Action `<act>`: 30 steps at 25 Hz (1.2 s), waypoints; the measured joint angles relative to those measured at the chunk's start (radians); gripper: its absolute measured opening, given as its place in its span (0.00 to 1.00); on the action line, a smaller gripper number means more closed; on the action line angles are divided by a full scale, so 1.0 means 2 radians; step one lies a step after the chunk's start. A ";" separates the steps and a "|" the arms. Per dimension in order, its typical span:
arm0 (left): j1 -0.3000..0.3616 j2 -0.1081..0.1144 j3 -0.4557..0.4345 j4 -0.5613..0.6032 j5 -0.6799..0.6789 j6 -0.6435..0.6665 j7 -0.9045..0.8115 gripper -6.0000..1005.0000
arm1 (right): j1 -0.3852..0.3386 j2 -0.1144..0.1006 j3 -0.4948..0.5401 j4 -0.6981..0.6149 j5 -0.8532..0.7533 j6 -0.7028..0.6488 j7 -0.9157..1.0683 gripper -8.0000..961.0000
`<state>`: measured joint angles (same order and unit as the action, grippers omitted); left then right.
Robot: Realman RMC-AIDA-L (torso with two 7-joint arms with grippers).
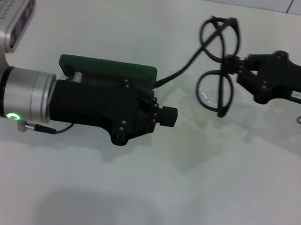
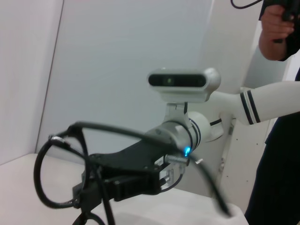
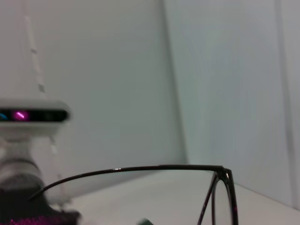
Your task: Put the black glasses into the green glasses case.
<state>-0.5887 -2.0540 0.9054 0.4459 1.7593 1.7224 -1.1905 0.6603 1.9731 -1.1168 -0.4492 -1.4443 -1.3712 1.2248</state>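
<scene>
Jaws of the left gripper (image 1: 168, 115) sit near the middle of the head view, pointing toward 3 o'clock, and whether they are apart or together cannot be told, since only a small black knob-like tip shows past the chunky black body. Behind that gripper, at its 12 o'clock side, lies the one green glasses case (image 1: 108, 70), a dark green oblong with rounded corners resting flat on the white desk (image 1: 193, 200); most of it is hidden by the arm, so its lid position is unclear. Further toward 3 o'clock hang the single pair of black glasses (image 1: 219, 63), a thin black frame with two rounded clear lenses, one lens toward 12 o'clock and the other toward 6 o'clock, and one long slim temple arm trailing down toward the case's near corner. At the far 3 o'clock side the right gripper (image 1: 235, 64) reaches in pointing toward 9 o'clock, its jaws clamped on the frame between the two lenses, holding the glasses well above the desk. So the count is two grippers, one case, one pair of glasses. Only the head view shows the case clearly and both arms together. The left wrist view looks across at the right gripper (image 2: 91, 180) gripping the glasses (image 2: 61, 168), with that arm's wrist camera above and a person standing at the edge. The right wrist view shows a temple arm and part of one lens rim of the glasses (image 3: 220, 187) up close against pale walls, with the left arm and its wrist camera at the left edge.
</scene>
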 joint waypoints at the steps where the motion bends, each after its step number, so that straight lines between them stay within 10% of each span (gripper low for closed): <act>1: -0.001 0.002 0.000 0.002 0.000 0.003 -0.003 0.00 | -0.002 -0.001 0.000 0.000 0.000 0.002 0.000 0.06; 11: -0.003 0.006 0.000 0.002 -0.020 0.021 -0.006 0.00 | -0.024 -0.010 -0.001 0.005 -0.005 0.025 -0.013 0.07; 22: -0.008 0.002 0.002 0.001 -0.025 0.019 -0.003 0.00 | -0.005 0.021 -0.008 0.004 -0.051 0.030 -0.020 0.07; 30: -0.008 -0.007 0.004 -0.004 -0.017 0.018 -0.005 0.00 | 0.015 0.025 -0.012 0.002 -0.050 0.035 -0.020 0.07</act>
<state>-0.6043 -2.0674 0.9138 0.4385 1.7255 1.7575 -1.1997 0.6908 2.0223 -1.1407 -0.4447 -1.5433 -1.3002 1.1847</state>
